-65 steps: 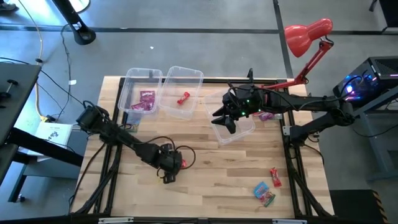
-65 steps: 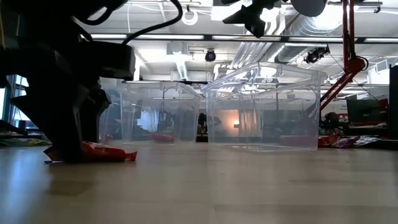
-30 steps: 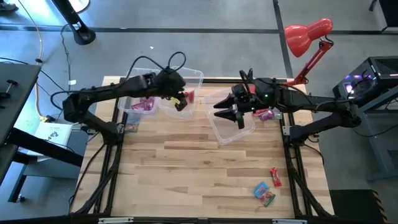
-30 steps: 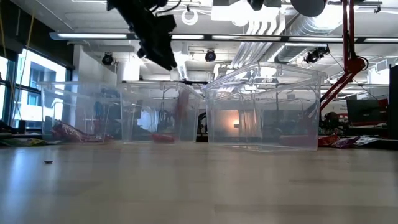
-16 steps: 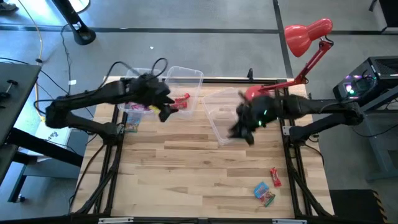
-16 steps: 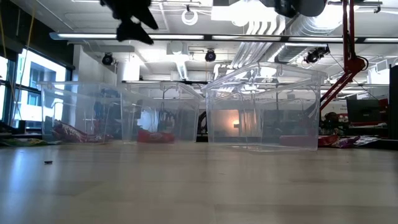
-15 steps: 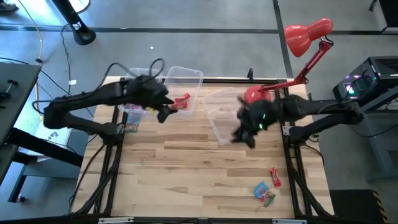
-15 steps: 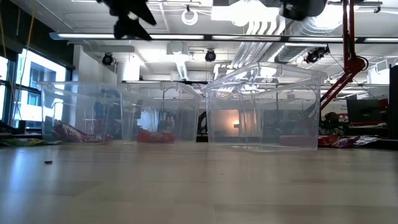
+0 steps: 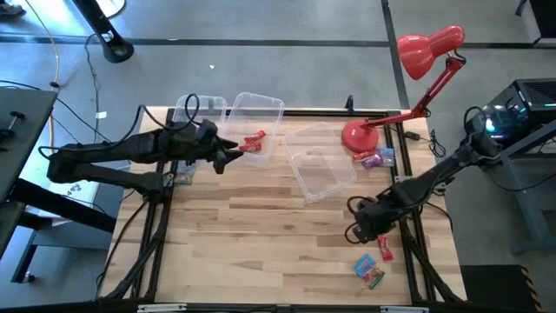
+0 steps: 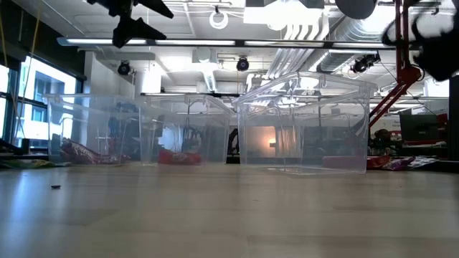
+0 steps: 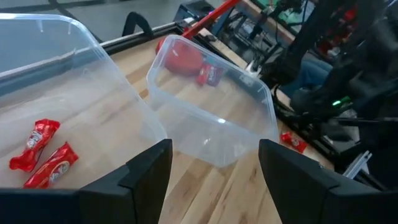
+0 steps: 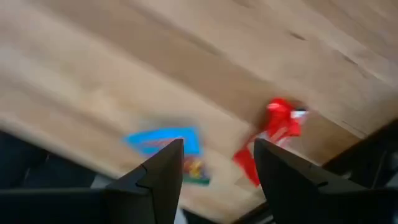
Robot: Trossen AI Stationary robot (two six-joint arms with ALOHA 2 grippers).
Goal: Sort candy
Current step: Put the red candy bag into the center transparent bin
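Two red candies (image 9: 254,142) lie on the floor of the middle clear bin (image 9: 269,109); the left wrist view shows them (image 11: 42,152) too. My left gripper (image 9: 228,155) hangs open just off that bin's near-left corner, high above the table (image 10: 133,18). My right gripper (image 9: 360,228) is open over the table's near right part. Past its fingers (image 12: 214,180) lie a red candy (image 12: 277,134) and a blue-green packet (image 12: 165,142). In the high view these are the red piece (image 9: 383,248) and the packets (image 9: 368,268). Pink packets (image 10: 79,152) lie in the left bin.
An empty clear bin (image 9: 320,161) sits askew at mid-table. A red desk lamp's base (image 9: 356,135) stands at the far right, with more candy (image 9: 373,159) beside it. Bare wood stretches across the near half of the table (image 9: 261,235).
A red candy has fallen into the middle bin and now lies beside the other one. My left gripper has risen from low over the table's near part to beside that bin. My right gripper has swung from the askew bin toward the near right edge and down toward the loose candy.
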